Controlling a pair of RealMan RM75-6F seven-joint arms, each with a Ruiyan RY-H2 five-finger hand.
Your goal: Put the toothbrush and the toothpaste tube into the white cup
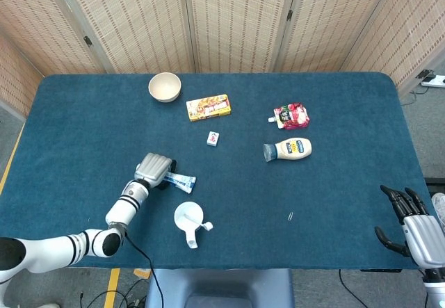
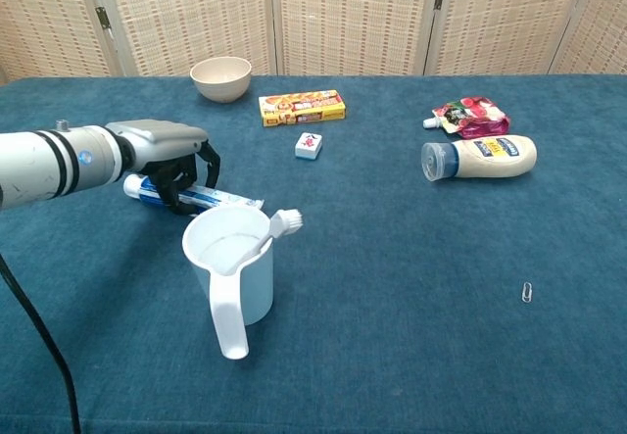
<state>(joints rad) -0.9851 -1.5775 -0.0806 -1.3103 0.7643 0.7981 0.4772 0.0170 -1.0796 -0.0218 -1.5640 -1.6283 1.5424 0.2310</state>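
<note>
While the toothbrush (image 2: pixel 277 228) is already leaned inside the white cup (image 2: pixel 233 267), the toothpaste tube (image 2: pixel 201 196) is gripped by the left robot hand (image 2: pixel 174 158), fingers curled round its cap end, so it can be lifted. It is held low over the desk (image 2: pixel 411 287), just behind the cup. The right robot hand (image 1: pixel 416 230) is kept open and empty at the desk's edge

Toothpaste tube (image 2: pixel 211 197) partly hidden under left hand (image 2: pixel 168 155); right hand (image 1: pixel 417 230) edge-cropped.
</note>
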